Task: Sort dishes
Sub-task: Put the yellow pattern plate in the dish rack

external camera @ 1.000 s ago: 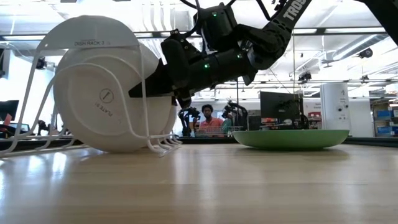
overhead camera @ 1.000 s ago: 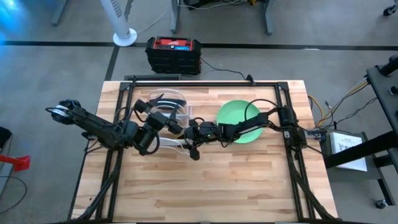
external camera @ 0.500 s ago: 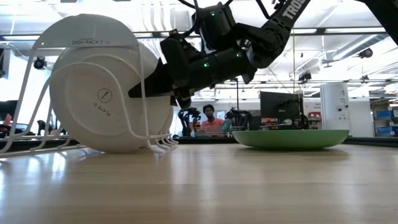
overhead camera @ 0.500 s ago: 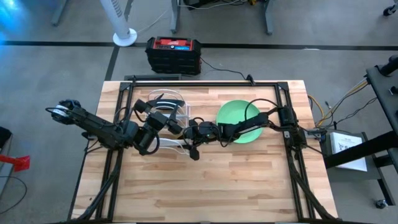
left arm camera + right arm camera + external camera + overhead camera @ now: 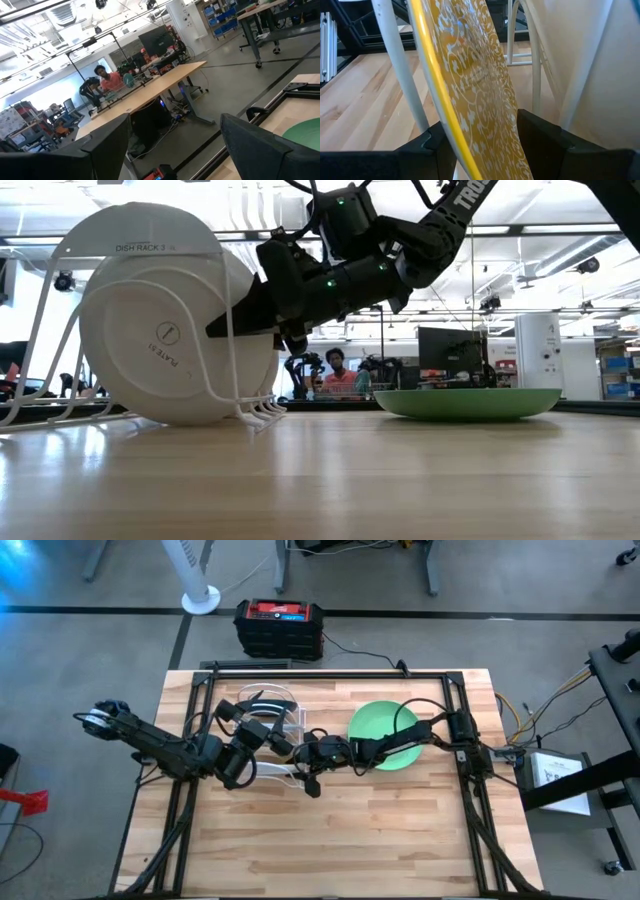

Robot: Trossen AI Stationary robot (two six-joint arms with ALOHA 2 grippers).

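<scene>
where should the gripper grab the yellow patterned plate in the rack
By its rim, jaws straddling the thin edge, coming from the rack's open side toward the green plate. The yellow patterned plate stands on edge between the white wire rack bars, so only its rim is free. The right gripper already sits there, a finger on each face.

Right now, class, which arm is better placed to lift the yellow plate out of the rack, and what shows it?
The right arm. Its tool straddles the yellow plate standing in the rack, a finger on each side. The left tool is open and points out at the room.
</scene>
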